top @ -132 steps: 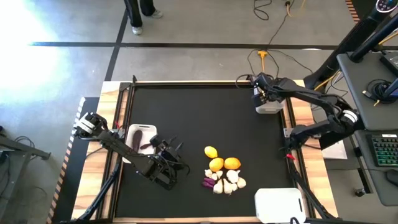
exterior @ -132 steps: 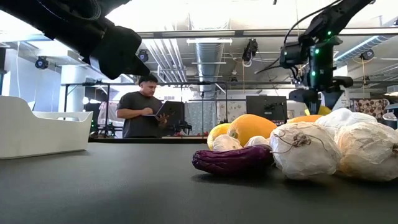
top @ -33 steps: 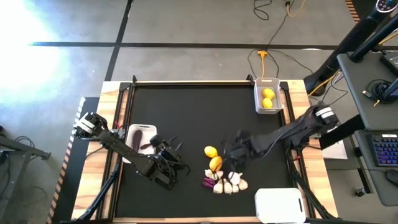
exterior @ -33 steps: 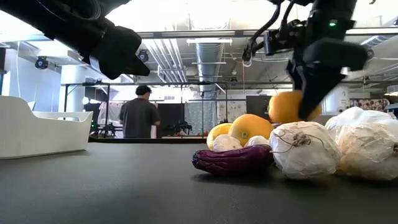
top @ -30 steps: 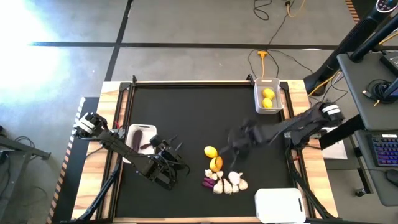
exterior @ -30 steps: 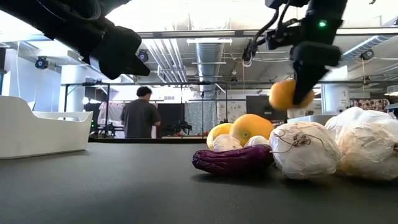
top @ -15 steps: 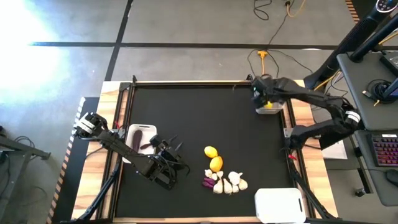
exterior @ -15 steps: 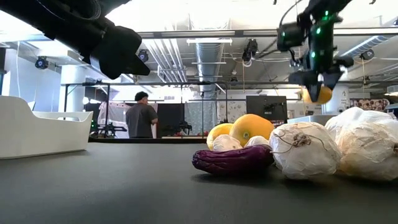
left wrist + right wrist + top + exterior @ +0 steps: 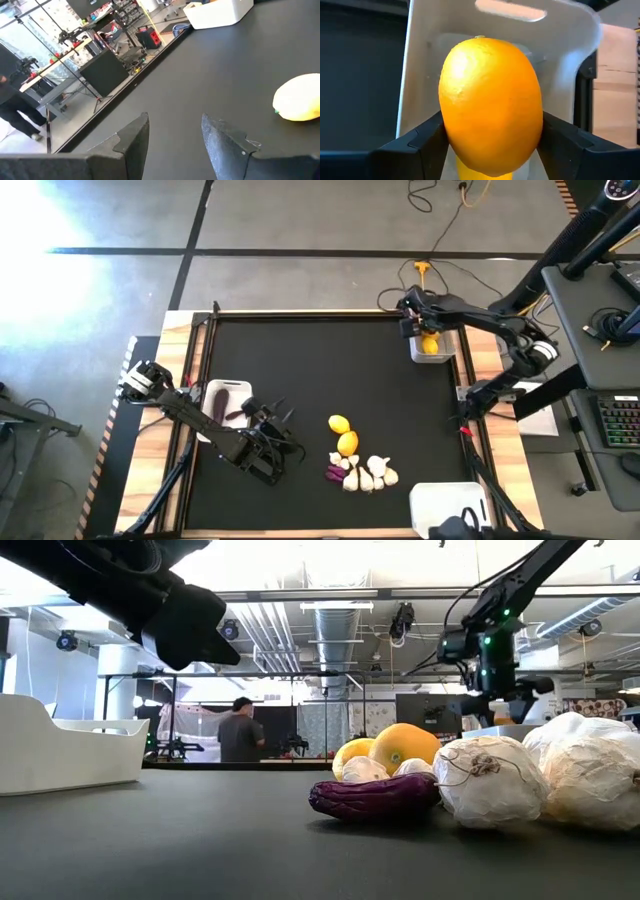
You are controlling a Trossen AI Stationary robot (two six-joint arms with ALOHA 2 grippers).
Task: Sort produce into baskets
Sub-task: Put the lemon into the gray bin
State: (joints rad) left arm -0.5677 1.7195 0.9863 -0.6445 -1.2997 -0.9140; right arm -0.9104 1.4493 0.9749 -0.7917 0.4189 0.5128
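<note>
My right gripper [image 9: 417,323] is shut on an orange citrus fruit [image 9: 490,102] above the far-right white basket [image 9: 452,340], which holds another yellow citrus [image 9: 430,346]. Two citrus fruits [image 9: 343,433], several garlic bulbs [image 9: 372,470] and a purple vegetable [image 9: 335,473] lie in a pile on the black mat. My left gripper [image 9: 277,442] is open and empty, left of the pile; its wrist view shows one citrus [image 9: 299,97] ahead. The left basket [image 9: 238,387] holds a purple vegetable [image 9: 214,408]. My right gripper pinches the citrus by its two opposite sides [image 9: 451,125] between its two fingers [image 9: 417,145]. The fingers come from above, pointing down. The fruit is lifted clear, over the inside of the far-right basket [image 9: 420,60].
A third white basket [image 9: 448,505] stands at the near right edge. The mat has a raised frame along its edges [image 9: 300,313]. A person [image 9: 240,735] stands in the room beyond the table.
My right gripper has carried the citrus up from the pile toward the table's far right corner, and now holds it over the far-right basket. The pile and my left arm have kept still.
</note>
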